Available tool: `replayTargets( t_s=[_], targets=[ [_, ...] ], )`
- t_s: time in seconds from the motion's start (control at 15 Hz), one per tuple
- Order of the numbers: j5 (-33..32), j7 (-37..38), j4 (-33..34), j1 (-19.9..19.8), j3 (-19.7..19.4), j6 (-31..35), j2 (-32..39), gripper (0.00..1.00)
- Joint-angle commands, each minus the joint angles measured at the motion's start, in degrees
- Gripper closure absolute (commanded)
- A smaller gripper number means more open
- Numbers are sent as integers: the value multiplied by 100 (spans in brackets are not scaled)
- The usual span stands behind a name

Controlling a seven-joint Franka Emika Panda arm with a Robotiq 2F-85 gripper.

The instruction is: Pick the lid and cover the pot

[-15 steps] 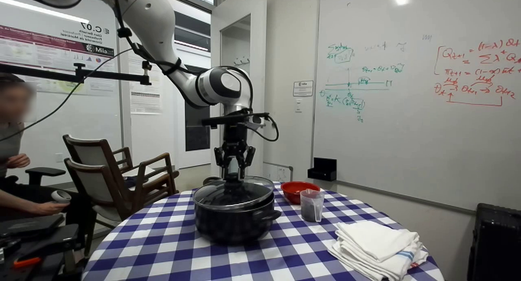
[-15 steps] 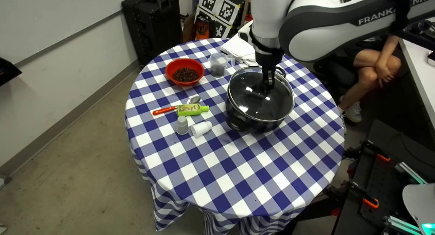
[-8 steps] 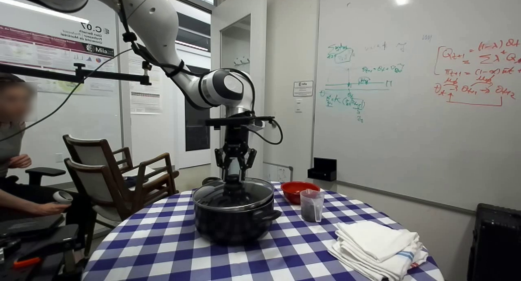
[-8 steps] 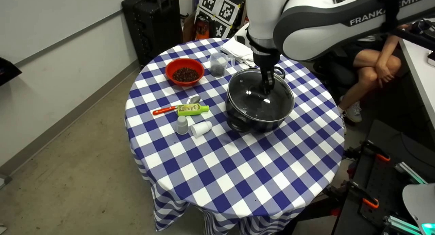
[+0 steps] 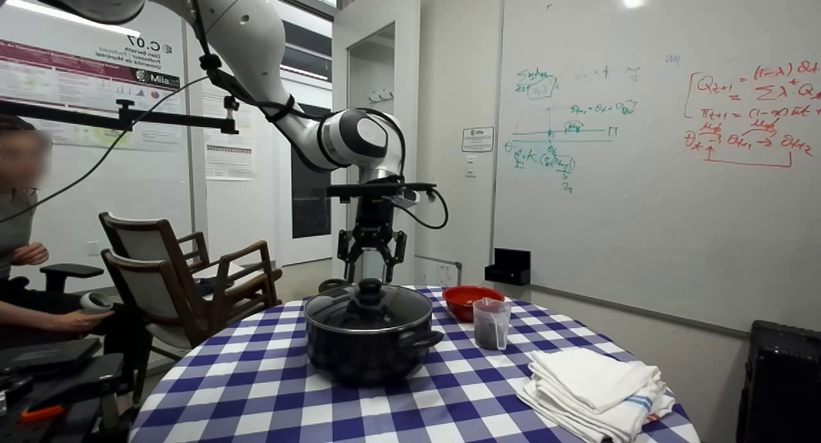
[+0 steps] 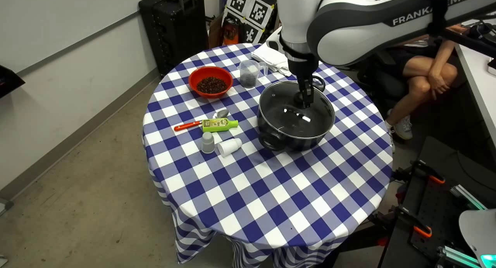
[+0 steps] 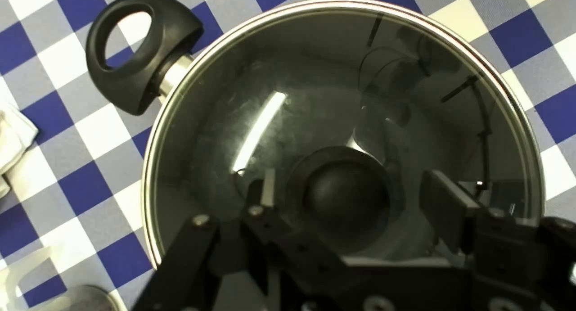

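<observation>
The lid point(image 7: 310, 68), clear glass with a metal rim, lies level on top of the black pot point(image 5: 369, 359). Both exterior views show the lid point(image 6: 283, 124) covering the pot's mouth. Its dark knob point(image 7: 346, 198) stands up at the centre. Above it, pointing down, my gripper point(image 7: 348, 180) is open, with a gap on either side of the knob in the wrist view. In an exterior view the gripper point(image 5: 370, 279) has its fingertips about level with the knob's top or just behind it. One pot handle point(image 7: 144, 54) shows beside the rim.
Near the pot on the checked tablecloth are a red bowl point(image 6: 211, 95) of dark beans, a measuring cup point(image 6: 248, 76) and folded white towels point(image 5: 590, 385). A green bottle point(image 6: 217, 125), a red-handled spoon point(image 6: 188, 126) and two small cups point(image 6: 229, 147) lie farther off.
The lid was slightly tilted and has come down level on the pot. My gripper, shut on the knob before, has opened and let go; the arm shifted slightly.
</observation>
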Motion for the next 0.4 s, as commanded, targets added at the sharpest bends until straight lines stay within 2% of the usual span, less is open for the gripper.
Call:
replayTargets(
  t_s=[0.0, 0.13, 0.33],
  targets=[
    [-1, 0, 46, -32, 33, -54, 6, 15],
    [5, -16, 70, -49, 34, -67, 4, 4],
    [6, -17, 70, -52, 36, -67, 4, 4]
  ],
)
